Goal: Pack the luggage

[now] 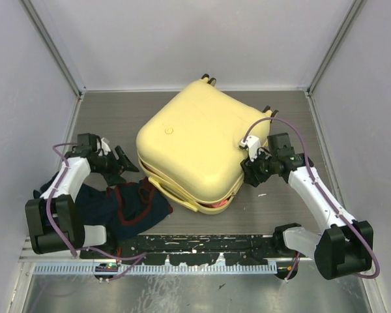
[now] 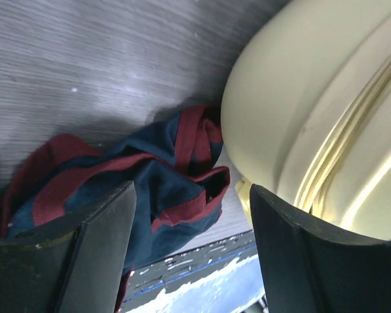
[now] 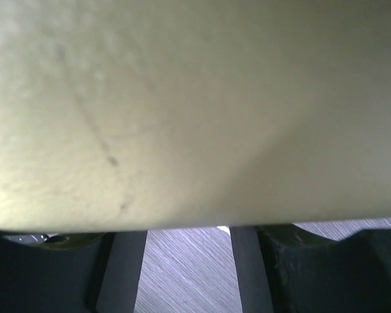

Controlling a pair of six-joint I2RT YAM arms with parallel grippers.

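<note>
My left jaws hang wide open, empty, over the garment point(image 2: 159, 182) beside the luggage point(image 1: 195, 140); my right jaws stand apart, empty, close to its shell.

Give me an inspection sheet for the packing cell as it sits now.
Surface: grey wood-grain table, no spills seen.
Job's things: luggage lid down, seam gaping at near corner, pink fabric showing.
Clutter: navy-and-red garment heaped left of luggage.
Grippers: left gripper open by garment; right gripper open at luggage's right edge.
Cables: purple cables loop along both arms.
Surroundings: grey walls; scuffed black strip at near edge.
</note>
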